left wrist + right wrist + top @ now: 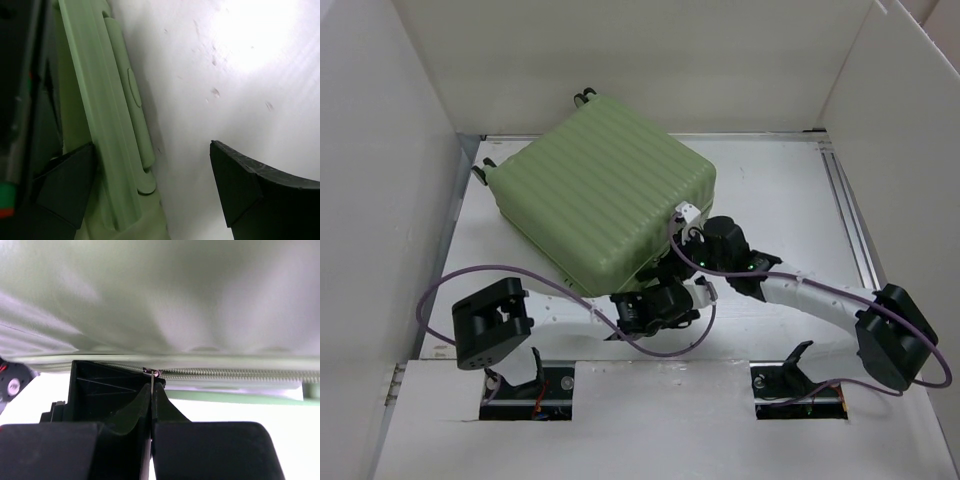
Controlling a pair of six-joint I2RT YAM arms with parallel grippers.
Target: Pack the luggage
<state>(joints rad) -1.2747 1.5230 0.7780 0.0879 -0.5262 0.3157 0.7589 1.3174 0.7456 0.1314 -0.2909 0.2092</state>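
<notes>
Right jaws pinch the zipper pull (151, 382) of the shut luggage (600, 190).

- The luggage (605, 190) is a large light-green hard-shell suitcase, shut, lying flat on the desk (790, 200) with its ribbed shell facing up.
- It sits at a diagonal, towards the far left of the desk. Small black wheels (584, 97) stick out at its far corner.
- A flush green handle (132, 95) lies along one side.
- A zipper (240, 374) follows the side seam, and its thin metal zipper pull (152, 376) is pinched in the right end effector (151, 392).
</notes>
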